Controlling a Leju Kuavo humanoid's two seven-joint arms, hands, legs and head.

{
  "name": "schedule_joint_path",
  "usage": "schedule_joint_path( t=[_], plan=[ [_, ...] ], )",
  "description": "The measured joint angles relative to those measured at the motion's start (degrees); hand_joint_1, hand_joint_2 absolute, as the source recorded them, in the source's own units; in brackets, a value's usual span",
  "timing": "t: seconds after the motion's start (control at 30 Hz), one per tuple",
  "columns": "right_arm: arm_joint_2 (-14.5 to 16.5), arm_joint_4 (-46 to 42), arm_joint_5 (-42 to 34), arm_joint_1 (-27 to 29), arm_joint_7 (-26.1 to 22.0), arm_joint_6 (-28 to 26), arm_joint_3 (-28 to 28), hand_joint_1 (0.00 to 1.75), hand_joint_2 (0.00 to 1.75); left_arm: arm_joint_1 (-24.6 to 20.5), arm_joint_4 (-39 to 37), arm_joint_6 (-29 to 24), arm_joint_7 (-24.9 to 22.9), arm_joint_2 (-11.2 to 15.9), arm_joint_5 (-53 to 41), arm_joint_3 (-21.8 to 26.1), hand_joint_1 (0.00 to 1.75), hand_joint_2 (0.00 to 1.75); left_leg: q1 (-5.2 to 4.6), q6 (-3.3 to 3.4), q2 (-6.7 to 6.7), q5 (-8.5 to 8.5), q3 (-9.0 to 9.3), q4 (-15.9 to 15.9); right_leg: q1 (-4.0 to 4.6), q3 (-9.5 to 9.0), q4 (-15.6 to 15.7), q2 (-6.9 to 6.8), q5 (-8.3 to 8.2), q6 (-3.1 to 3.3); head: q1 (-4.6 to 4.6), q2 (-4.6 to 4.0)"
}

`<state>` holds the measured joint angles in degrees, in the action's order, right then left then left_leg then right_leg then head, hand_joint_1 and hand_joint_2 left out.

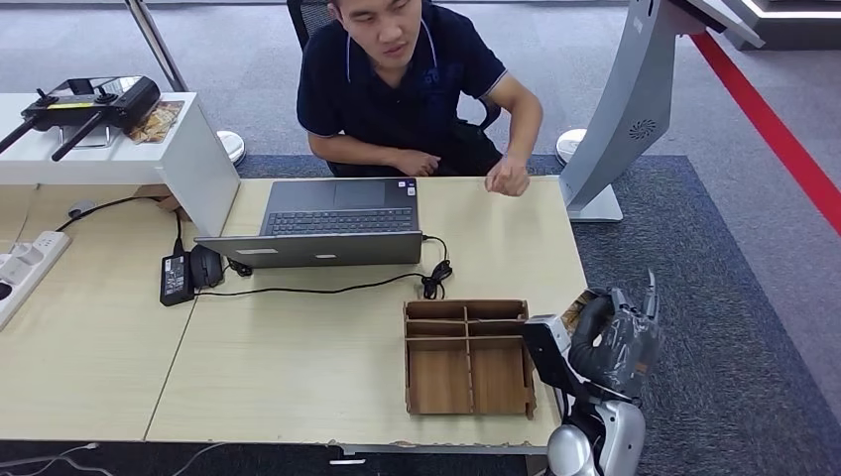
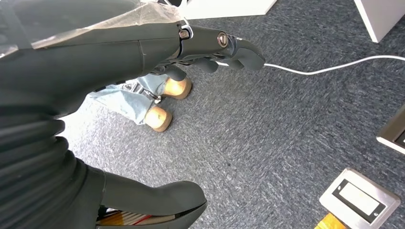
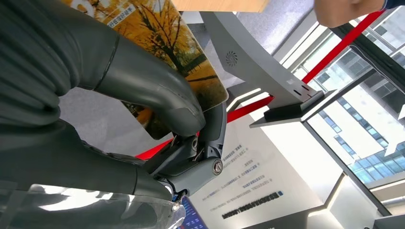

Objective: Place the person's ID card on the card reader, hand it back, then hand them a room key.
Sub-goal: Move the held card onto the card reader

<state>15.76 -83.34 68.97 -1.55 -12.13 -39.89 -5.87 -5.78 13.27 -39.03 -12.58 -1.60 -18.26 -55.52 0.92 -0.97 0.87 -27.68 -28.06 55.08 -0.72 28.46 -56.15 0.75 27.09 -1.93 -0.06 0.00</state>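
Beside the bench (image 1: 298, 367), the right hand (image 1: 607, 342) pinches a thin, stiff card (image 3: 162, 52) by one edge. It looks light and slippery, so a firm hold on its flat faces seems best.

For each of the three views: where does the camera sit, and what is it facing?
Head view: high on the body, looking down at the table; right hand low right.
Left wrist view: behind the left hand, facing carpet.
Right wrist view: behind the right hand, which pinches a card.
Shared: the grey stand, head and right wrist.
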Motion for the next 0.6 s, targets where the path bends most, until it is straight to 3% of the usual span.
schedule_joint_path(
  t=[0.6],
  plan=[
    [-0.51,0.0,-0.01,0.24,0.74,0.0,0.39,1.75,1.75,0.0,0.0,-0.01,0.26,0.0,0.08,0.0,0.0,1.75,0.0,0.0,0.0,0.0,0.0,0.0,0.0,0.0,0.0,0.0,0.0,0.0,-0.01,0.0]
  ],
)
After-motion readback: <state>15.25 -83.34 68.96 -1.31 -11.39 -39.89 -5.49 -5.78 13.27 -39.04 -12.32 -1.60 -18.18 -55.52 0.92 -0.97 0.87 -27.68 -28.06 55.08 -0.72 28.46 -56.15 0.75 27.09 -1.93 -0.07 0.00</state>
